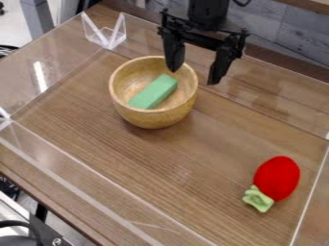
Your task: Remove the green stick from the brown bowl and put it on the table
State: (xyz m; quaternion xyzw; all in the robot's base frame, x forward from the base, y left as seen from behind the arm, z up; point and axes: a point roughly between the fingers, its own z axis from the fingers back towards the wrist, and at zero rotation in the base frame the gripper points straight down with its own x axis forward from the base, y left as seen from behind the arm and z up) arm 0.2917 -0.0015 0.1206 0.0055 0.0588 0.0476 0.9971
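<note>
The green stick (153, 92) lies slanted inside the brown bowl (154, 113), which rests on the table (154, 183) left of centre. My gripper (198, 62) hangs just behind the bowl's far right rim, above it. Its dark fingers (221, 65) are spread wide apart with nothing between them, so it is open. One finger reaches down over the bowl's back rim near the stick's far end, without touching the stick as far as I can see.
A red strawberry toy (275, 179) with a small green leaf lies near the front right. Low clear acrylic walls (103, 34) edge the tabletop, with a corner piece at the back left.
</note>
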